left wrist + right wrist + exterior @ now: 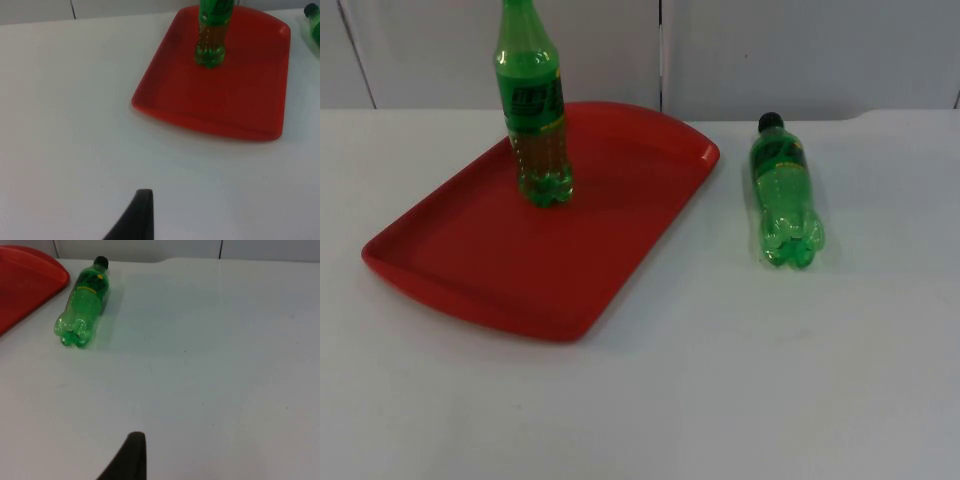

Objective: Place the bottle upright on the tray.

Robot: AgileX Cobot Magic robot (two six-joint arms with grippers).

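Two green bottles are sharing the scene. One bottle point(536, 110) is standing upright on the red tray point(490, 265), towards its far side, so that part of the job is looking done. The other bottle point(783, 190) is lying on its side on the white table point(740, 380), just beside the tray's right edge but apart from it, its black cap point(770, 122) pointing towards the grey wall point(800, 50) and its lobed base facing the near edge. Lying this way, it is likely to roll if nudged sideways, so a grasp across the body is probably calling for care.

The left gripper point(131, 220) is hanging over bare table short of the tray's near rim, seemingly waiting. The right gripper point(125, 460) is hanging over bare table well back from the lying bottle, looking along the table at its base end, a sensible place for reaching in. With a single dark fingertip showing for each, I cannot tell whether either gripper is apart or together. Neither is holding anything.
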